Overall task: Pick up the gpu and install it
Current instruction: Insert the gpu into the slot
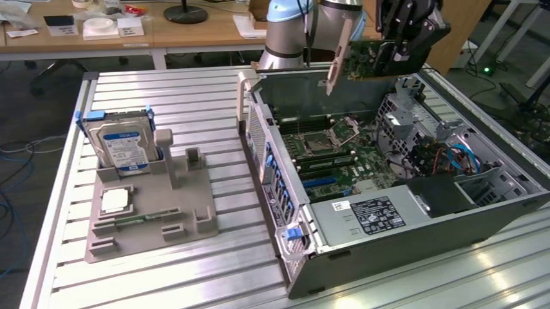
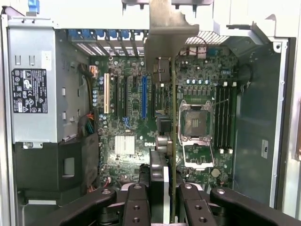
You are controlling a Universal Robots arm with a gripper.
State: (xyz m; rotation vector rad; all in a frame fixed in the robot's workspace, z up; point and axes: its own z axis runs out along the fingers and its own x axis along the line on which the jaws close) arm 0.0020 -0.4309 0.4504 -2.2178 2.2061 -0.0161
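The gpu (image 1: 365, 61), a green circuit card with a silvery bracket (image 1: 338, 55) along one end, hangs in the air above the open computer case (image 1: 387, 161). My gripper (image 1: 404, 55) is shut on the card's far end. In the wrist view the gpu (image 2: 173, 117) runs edge-on from between my fingers (image 2: 141, 197) out over the motherboard (image 2: 136, 117), with its bracket (image 2: 167, 33) at the far end. Blue and white expansion slots (image 2: 143, 96) lie just beside the card's line.
A grey fixture tray (image 1: 151, 206) at the exterior view's left holds a hard drive with a blue-white label (image 1: 120, 145) and a small square chip (image 1: 114, 201). The power supply (image 1: 369, 215) fills the case's near corner. Slatted metal table (image 1: 172, 90) lies all around.
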